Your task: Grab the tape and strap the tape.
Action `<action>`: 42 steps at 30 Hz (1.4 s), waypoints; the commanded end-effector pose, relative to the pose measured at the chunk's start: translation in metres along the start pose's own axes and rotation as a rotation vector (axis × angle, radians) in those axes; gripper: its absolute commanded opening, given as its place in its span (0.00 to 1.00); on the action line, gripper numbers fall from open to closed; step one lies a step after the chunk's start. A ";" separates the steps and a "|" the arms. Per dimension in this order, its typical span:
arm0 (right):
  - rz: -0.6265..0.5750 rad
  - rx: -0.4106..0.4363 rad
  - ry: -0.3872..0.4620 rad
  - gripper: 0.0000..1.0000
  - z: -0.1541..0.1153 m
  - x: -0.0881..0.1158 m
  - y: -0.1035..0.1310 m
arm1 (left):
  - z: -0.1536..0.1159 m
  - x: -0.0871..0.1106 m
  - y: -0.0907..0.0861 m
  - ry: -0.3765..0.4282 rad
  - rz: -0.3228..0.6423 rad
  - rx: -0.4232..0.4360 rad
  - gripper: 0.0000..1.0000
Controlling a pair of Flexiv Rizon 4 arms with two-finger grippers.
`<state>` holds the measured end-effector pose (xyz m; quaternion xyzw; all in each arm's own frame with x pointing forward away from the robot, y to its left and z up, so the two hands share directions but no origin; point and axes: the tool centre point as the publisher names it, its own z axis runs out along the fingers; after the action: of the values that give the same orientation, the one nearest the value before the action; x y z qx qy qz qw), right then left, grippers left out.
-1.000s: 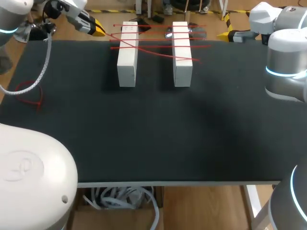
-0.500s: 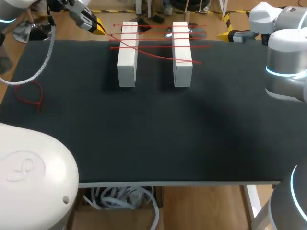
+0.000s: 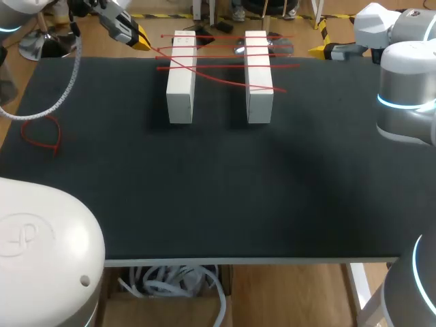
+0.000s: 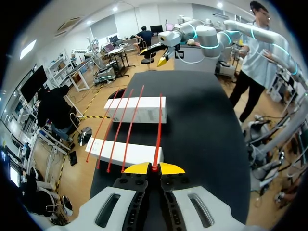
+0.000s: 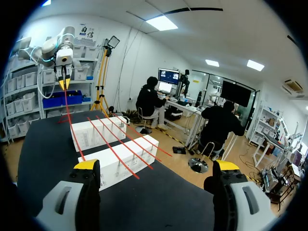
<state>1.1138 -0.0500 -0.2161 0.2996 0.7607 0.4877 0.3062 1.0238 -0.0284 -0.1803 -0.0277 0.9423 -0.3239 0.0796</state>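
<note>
Two white blocks (image 3: 180, 75) (image 3: 259, 75) lie side by side at the table's far edge, with several red straps (image 3: 225, 51) laid across them. One red strap (image 3: 218, 75) runs slantwise over both blocks, and my left gripper (image 3: 141, 42), just left of the left block, is shut on its end. In the left wrist view the yellow tips of the left gripper (image 4: 154, 168) pinch that strap (image 4: 158, 130), with the blocks (image 4: 137, 109) (image 4: 127, 153) ahead. My right gripper (image 3: 320, 50) hovers open at the far right, holding nothing; its fingers (image 5: 86, 166) stand wide apart, facing the blocks (image 5: 120, 159).
A looped red strap (image 3: 41, 133) lies near the table's left edge. My left arm's white coiled cable (image 3: 63, 92) hangs over that side. The black table (image 3: 218, 184) stretches in front of the blocks.
My left gripper has stayed in place with the strap end in it, and its cable has swung. The right arm has not moved.
</note>
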 end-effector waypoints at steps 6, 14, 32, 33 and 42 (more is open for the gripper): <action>0.000 0.000 0.000 1.00 0.000 0.000 0.000 | -0.003 -0.002 0.000 -0.009 0.017 0.012 0.00; 0.000 0.000 0.000 1.00 0.000 0.000 0.000 | -0.003 -0.002 0.000 -0.009 0.017 0.012 0.00; 0.000 0.000 0.000 1.00 0.000 0.000 0.000 | -0.003 -0.002 0.000 -0.009 0.017 0.012 0.00; 0.000 0.000 0.000 1.00 0.000 0.000 0.000 | -0.003 -0.002 0.000 -0.009 0.017 0.012 0.00; 0.000 0.000 0.000 1.00 0.000 0.000 0.000 | -0.003 -0.002 0.000 -0.009 0.017 0.012 0.00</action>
<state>1.1138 -0.0500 -0.2161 0.2996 0.7607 0.4877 0.3062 1.0252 -0.0267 -0.1790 -0.0204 0.9394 -0.3309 0.0877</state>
